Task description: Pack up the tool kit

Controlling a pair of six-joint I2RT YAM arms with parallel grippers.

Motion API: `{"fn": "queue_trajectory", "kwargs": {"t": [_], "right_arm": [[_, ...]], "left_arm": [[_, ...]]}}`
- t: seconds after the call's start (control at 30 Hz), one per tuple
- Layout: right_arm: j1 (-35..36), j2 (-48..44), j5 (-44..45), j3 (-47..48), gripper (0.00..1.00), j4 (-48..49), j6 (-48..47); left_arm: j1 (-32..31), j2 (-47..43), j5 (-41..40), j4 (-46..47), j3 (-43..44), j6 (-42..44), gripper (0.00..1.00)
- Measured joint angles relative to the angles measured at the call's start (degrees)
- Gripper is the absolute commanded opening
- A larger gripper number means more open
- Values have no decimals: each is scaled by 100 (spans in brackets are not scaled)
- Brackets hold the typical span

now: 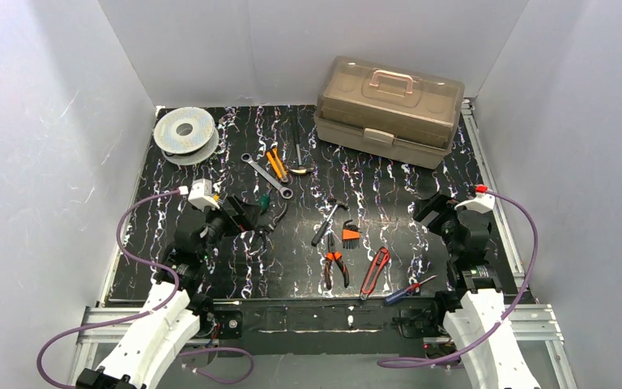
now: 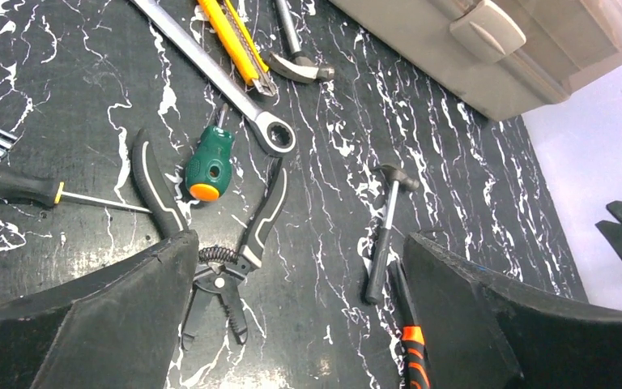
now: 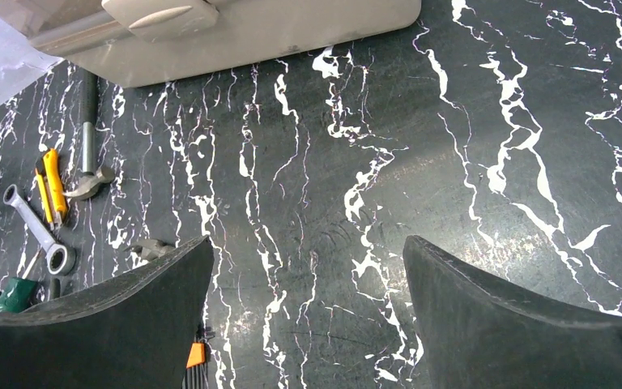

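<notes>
The tool kit sits latched shut, contents unseen. In front of it, the left gripper and right gripper spread their jaws wide, empty.

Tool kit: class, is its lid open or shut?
Shut. On the tool kit the lid lies flat on the base, latch down across the seam.
</notes>
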Motion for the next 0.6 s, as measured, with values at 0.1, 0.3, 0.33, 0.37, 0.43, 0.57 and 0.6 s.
{"fn": "queue_trajectory", "kwargs": {"t": [0.1,0.3,0.33,0.37,0.43,0.57,0.6], "right_arm": [[0,-3,0,0,95,0,0],[0,-51,2,0,95,0,0],[0,-52,2,0,95,0,0],[0,-52,2,0,95,0,0],[0,-52,2,0,95,0,-2],[0,-10,3,20,95,3,-3],[0,54,5,68,95,-14,-4]], "left_arm": [[0,-47,3,-47,-99,91,98],[0,-59,-17,-73,-257,308,98],[0,-72,-22,-88,-291,333,98],[0,-89,-26,-102,-320,353,98],[0,-133,-53,-119,-365,393,98],[0,-167,-109,-82,-375,395,98],[0,-166,-117,-54,-379,385,98]]}}
